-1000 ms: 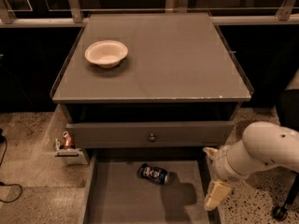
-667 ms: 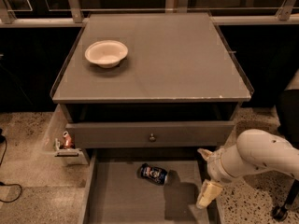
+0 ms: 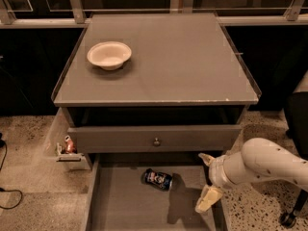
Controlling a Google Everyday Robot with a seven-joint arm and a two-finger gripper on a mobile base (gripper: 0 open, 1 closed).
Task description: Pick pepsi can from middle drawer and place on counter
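The drawer is cut off by the bottom edge, and its back part is hidden under the drawer front. The arm is cut off by the right edge. The gripper is held over the drawer's right side with its 2 fingers apart, and part of the right wall is hidden behind it. The lettering on the can is too small to be read. The dark gap under the counter cannot be seen into. A red can at the left is partly hidden by its holder. A dark shape at the right edge is cut off and cannot be told.
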